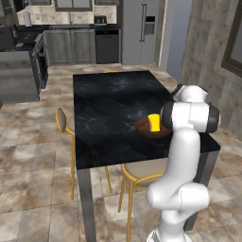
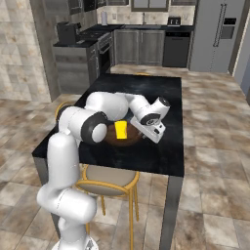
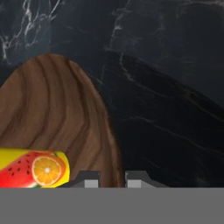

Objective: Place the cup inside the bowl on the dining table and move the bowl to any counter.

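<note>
One cup (image 1: 154,122), yellow, stands in one bowl (image 1: 142,126), at about 4 o'clock on the one table (image 1: 108,104). The hand view shows fruit prints on the cup: one orange slice and one watermelon slice. Three chairs (image 1: 140,171) with gold frames are drawn up to the table, one at its 6 o'clock end, one at its 12 o'clock end, the other at 9 o'clock along its side. At 12 o'clock beyond the table stand one fridge (image 1: 139,31) and one dishwasher (image 1: 107,46).

Even, flat rendered light in all views, soft sheen on the bench (image 1: 108,108) top, faint shadows under the chairs (image 1: 66,124), base views slightly soft and low-res, hand view close-up blurry and pixelated.
</note>
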Robot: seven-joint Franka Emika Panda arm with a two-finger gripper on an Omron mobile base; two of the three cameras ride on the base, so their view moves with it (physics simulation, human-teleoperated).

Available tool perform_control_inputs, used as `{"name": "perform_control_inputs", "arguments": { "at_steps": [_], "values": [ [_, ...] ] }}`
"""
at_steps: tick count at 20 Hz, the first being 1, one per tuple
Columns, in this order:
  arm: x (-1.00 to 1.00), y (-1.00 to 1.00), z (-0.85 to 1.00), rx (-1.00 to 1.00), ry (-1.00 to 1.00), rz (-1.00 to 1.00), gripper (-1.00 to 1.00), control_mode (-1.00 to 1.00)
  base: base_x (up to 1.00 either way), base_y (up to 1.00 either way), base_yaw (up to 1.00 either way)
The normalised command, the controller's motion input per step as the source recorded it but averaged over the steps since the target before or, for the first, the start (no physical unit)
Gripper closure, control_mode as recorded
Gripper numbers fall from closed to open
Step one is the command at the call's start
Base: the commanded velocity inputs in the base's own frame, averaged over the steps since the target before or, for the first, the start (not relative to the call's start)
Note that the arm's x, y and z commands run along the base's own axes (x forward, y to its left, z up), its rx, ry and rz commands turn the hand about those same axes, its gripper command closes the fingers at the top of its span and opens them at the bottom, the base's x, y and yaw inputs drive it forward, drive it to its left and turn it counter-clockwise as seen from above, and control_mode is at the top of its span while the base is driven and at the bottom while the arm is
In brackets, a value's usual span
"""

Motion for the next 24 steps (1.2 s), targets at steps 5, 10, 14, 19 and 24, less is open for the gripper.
{"name": "perform_control_inputs", "arguments": {
  "at_steps": [5, 10, 14, 19, 24],
  "values": [
    [-0.01, 0.0, 0.19, 0.0, 0.0, 0.0, 1.0, -1.0, 0.0, 0.0, 0.0],
    [0.0, 0.0, 0.17, 0.0, 0.0, 0.0, 1.0, -1.0, 0.0, 0.0, 0.0],
    [0.0, 0.0, 0.11, 0.0, 0.0, 0.0, 1.0, -1.0, 0.0, 0.0, 0.0],
    [0.0, 0.0, 0.11, 0.0, 0.0, 0.0, 1.0, -1.0, 0.0, 0.0, 0.0],
    [-0.02, 0.0, 0.05, 0.0, 0.0, 0.0, 1.0, -1.0, 0.0, 0.0, 0.0]
  ]
}}
